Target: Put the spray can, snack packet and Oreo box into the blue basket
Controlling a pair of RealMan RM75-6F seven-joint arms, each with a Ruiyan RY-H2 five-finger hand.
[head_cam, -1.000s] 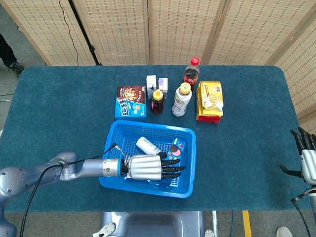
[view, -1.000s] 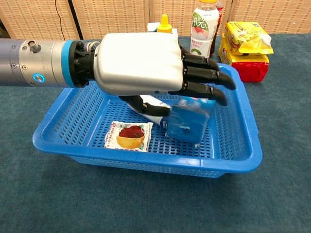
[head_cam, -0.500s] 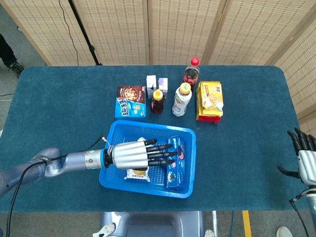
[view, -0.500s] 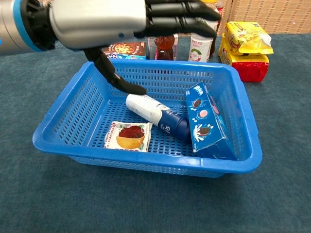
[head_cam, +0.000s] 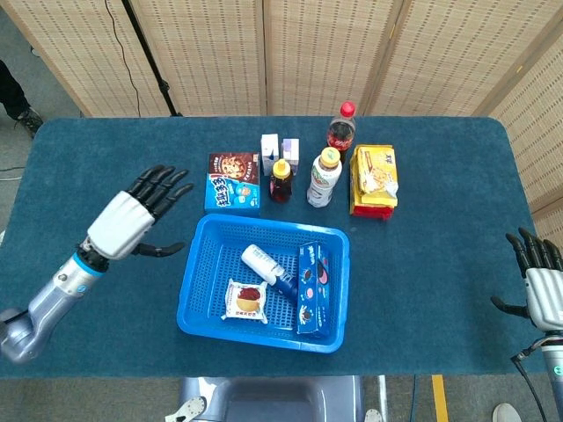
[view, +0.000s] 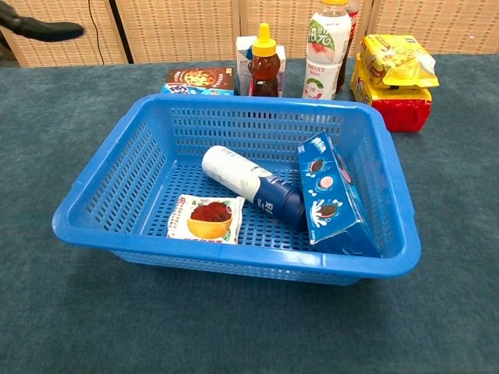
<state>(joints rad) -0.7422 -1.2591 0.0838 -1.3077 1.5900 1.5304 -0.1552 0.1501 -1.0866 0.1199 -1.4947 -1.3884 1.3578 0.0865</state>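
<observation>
The left hand (head_cam: 132,216) has lifted out of the blue basket (head_cam: 198,259) and swung away to the left; it now hovers over the table (head_cam: 440,220) well clear of the basket, fingers spread and holding nothing (in the chest view only a dark fingertip shows at the top left corner). Nearest the robot, the snack packet (view: 206,218) lies flat on the basket floor toward the front left. Just behind it the spray can (view: 253,187) lies on its side, white cap to the left, its dark end touching the Oreo box (view: 331,193), which stands tilted on edge against the basket's right wall. The right hand (head_cam: 538,280) sits at the far right edge of the head view, well apart from everything, fingers apart and empty. Beyond the basket stand a cookie box (head_cam: 232,182), a honey bottle (head_cam: 281,180), two small cartons (head_cam: 279,147), a white drink bottle (head_cam: 324,177), a cola bottle (head_cam: 341,128) and a stack of yellow snack packs (head_cam: 374,179)
</observation>
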